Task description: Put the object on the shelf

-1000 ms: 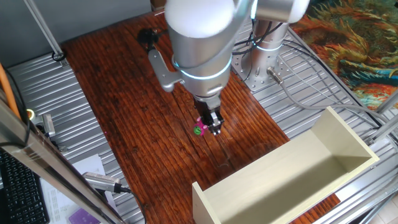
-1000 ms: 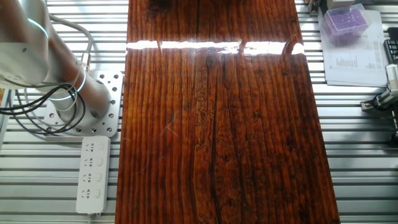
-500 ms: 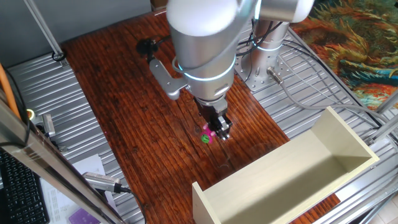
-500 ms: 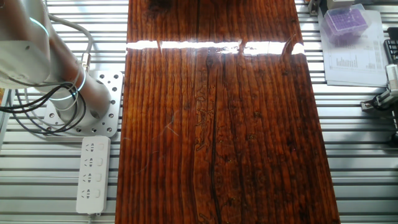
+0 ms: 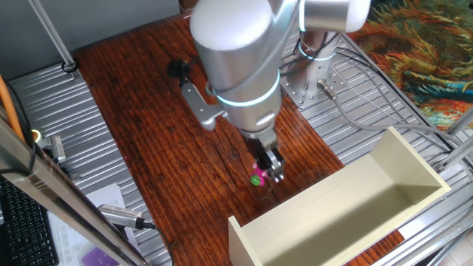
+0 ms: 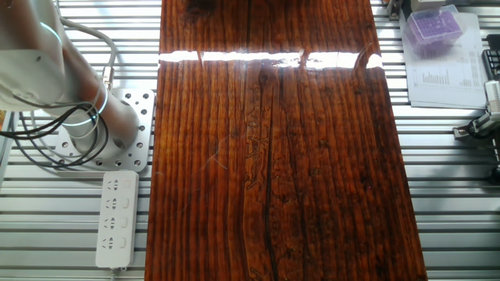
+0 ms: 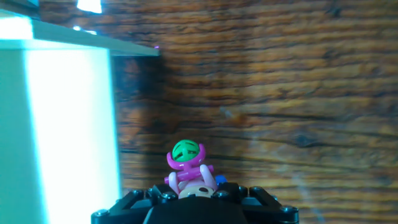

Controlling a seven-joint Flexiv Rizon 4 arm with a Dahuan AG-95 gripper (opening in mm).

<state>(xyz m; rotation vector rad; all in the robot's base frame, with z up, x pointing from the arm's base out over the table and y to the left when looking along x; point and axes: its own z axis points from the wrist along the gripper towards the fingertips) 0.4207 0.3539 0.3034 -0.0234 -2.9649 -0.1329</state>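
Your gripper [image 5: 272,171] is clamped on the pink toy [image 5: 258,179], holding it above the middle of the wooden worktop [image 5: 148,125], near the cream shelf [image 5: 347,210] at the worktop's near edge.

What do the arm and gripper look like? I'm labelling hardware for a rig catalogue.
The arm is thick, rounded and silver-grey, with a glowing pale-cyan ring near the wrist. Its small gripper is black with two short fingers. Black and grey cables loop around the base.

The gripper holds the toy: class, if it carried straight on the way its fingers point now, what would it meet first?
Most likely the wooden table. The gripper points down, and the toy would touch first. The shelf lies off to the side, though depth is uncertain.
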